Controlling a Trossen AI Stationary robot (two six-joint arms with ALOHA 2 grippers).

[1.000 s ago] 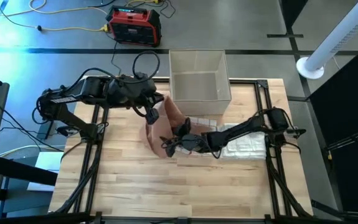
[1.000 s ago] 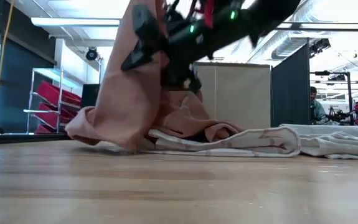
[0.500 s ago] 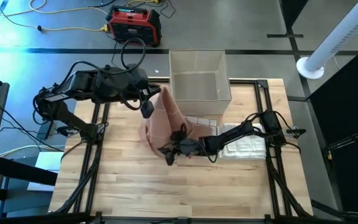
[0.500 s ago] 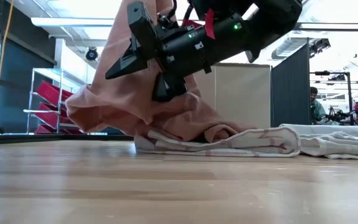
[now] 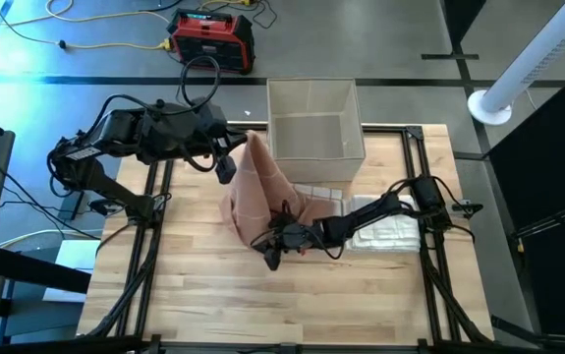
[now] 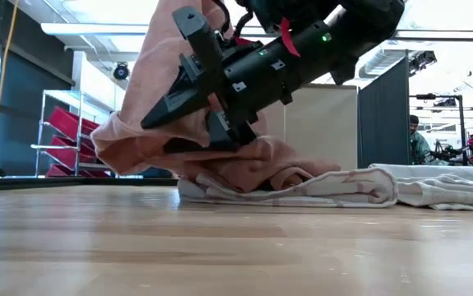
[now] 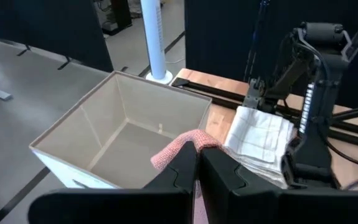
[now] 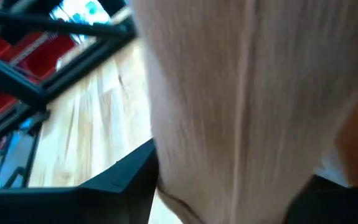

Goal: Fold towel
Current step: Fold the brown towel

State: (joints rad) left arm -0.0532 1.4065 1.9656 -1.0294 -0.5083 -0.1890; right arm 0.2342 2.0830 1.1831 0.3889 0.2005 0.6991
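While in L jaws: towel (image 5: 262,192) corner

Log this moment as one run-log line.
left gripper: shut on pink towel, corner lifted | right gripper: low at towel's hanging edge, jaws apart around the cloth | white towel: flat on table

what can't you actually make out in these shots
- High view: the right gripper is too small to tell whether it has closed on the pink towel.
- Right wrist view: the pink towel fills the right part of the picture, hiding what is behind it.
- Low view: the left gripper is cut off by the top edge; the towel and right arm hide part of the box.
- Left wrist view: its own fingers hide the towel's lower part.
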